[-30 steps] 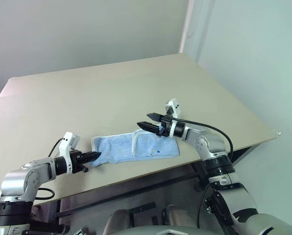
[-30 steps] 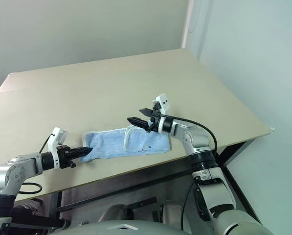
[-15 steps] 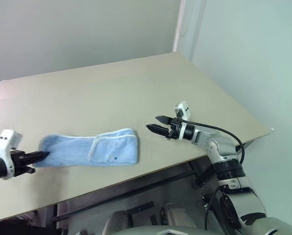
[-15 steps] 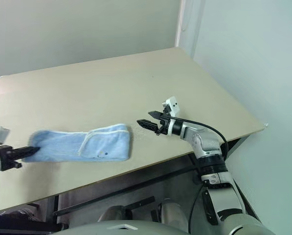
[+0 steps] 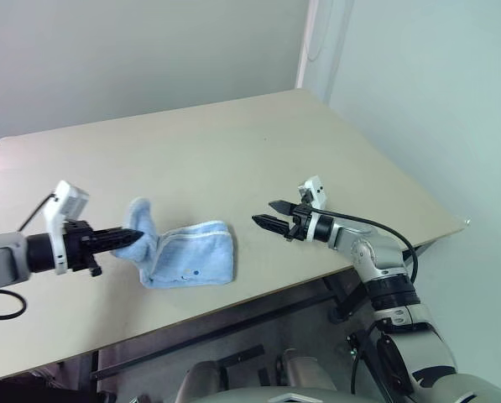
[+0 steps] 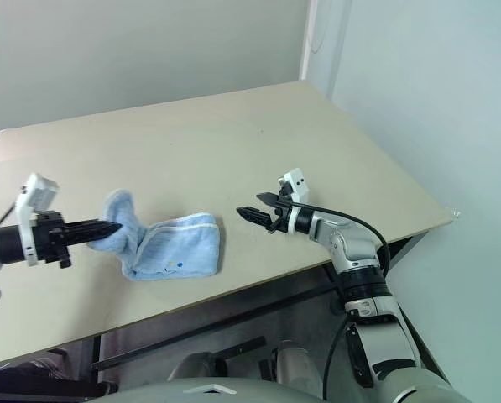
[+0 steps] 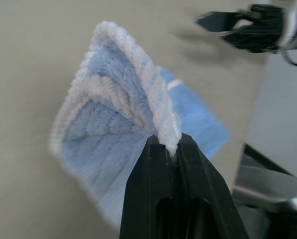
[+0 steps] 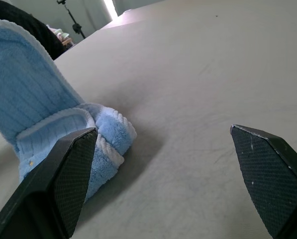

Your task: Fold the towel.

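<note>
Left gripper [image 5: 131,238] has its jaws clamped shut on the towel [image 5: 187,259], pinching one end of it, and that end is up off the surface [image 5: 191,159]. From the wrist camera the pinched cloth [image 7: 123,114] stands as a rounded, doubled peak right above the black fingers [image 7: 150,184], white edging running down into the pinch.

From that raised end the towel slopes down and away toward the right gripper [image 5: 263,217], so its long axis runs across the surface from one gripper toward the other. The lifted end points up and back at the left gripper; the far end lies flat, folded over on itself, with white stitching curving across the top layer and a small dark blue mark [image 5: 197,272] on the side nearest the front edge of the surface.

Right gripper now: jaws wide open, nothing between them, tips aimed at the towel's flat end but clear of it, a strip of bare surface in between. Its wrist camera looks low along the surface, with the towel's folded end [image 8: 96,132] lying ahead beside one open finger [image 8: 71,169].

The towel sits near the front edge of the surface, toward the left gripper's side, well away from the far corner.
</note>
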You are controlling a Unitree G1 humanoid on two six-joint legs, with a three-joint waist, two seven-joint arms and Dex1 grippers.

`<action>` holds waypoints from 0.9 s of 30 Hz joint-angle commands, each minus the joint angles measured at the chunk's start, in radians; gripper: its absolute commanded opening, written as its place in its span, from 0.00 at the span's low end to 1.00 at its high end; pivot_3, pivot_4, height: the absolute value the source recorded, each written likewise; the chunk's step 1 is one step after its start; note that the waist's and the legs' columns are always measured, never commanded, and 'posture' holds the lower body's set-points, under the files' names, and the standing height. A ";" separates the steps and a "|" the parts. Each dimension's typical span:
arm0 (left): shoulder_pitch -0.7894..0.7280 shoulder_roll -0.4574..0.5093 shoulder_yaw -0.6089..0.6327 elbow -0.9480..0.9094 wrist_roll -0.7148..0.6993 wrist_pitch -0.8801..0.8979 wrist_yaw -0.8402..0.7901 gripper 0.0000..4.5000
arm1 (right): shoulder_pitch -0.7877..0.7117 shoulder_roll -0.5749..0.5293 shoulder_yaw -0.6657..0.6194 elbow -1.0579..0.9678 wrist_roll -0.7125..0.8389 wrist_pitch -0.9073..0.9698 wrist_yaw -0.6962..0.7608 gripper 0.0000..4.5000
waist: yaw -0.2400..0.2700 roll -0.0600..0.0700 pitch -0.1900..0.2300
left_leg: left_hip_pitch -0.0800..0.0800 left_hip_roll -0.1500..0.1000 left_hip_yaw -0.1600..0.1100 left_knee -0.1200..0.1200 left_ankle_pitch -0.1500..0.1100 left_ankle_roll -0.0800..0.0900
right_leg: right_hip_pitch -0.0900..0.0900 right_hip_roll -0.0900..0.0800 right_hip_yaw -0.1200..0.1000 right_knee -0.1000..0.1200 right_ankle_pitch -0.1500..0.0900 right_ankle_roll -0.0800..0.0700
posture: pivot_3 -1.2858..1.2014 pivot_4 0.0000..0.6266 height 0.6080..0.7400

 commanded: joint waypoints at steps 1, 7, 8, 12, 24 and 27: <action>-0.078 -0.029 -0.101 0.005 0.019 -0.011 0.002 0.01 | -0.001 0.005 -0.014 -0.030 0.006 -0.016 -0.015 1.00 | 0.001 0.000 0.000 | 0.001 0.000 0.000 0.001 0.000 0.000 | 0.001 0.000 0.000 0.000 0.000 0.000 | 0.52 0.00 1.00; -0.166 -0.105 -0.274 0.056 0.083 -0.062 -0.026 0.01 | 0.039 -0.015 -0.032 -0.076 0.014 -0.004 -0.043 1.00 | 0.000 -0.001 0.000 | 0.001 -0.001 0.001 0.002 0.000 0.000 | 0.002 0.000 0.000 0.000 0.000 0.000 | 0.52 0.00 1.00; -0.178 -0.118 -0.291 0.075 0.093 -0.070 -0.028 0.01 | 0.045 -0.017 -0.034 -0.081 0.015 -0.003 -0.048 1.00 | 0.000 -0.001 0.000 | 0.000 -0.001 0.001 0.002 0.000 0.000 | 0.002 0.000 0.001 0.000 0.000 0.000 | 0.52 0.00 1.00; -0.216 -0.162 -0.367 0.140 0.152 -0.123 -0.053 0.01 | 0.065 -0.028 -0.040 -0.095 0.014 0.002 -0.067 1.00 | 0.000 -0.001 0.000 | 0.001 -0.001 0.002 0.002 0.000 0.000 | 0.002 0.001 0.001 0.000 0.000 0.000 | 0.52 0.00 1.00; -0.230 -0.181 -0.211 0.107 0.068 -0.110 -0.038 0.56 | 0.077 -0.038 -0.021 -0.084 0.007 -0.009 -0.076 1.00 | 0.001 -0.002 0.000 | 0.001 -0.001 0.002 0.002 0.000 0.000 | 0.002 0.001 0.001 0.001 0.000 0.000 | 0.52 0.00 1.00; -0.231 -0.200 -0.133 0.102 0.063 -0.163 0.002 0.56 | 0.066 -0.032 -0.020 -0.073 0.008 -0.020 -0.070 1.00 | 0.002 -0.002 0.000 | 0.001 -0.001 0.002 0.002 0.000 0.000 | 0.002 0.001 0.001 0.001 0.000 0.001 | 0.52 0.00 1.00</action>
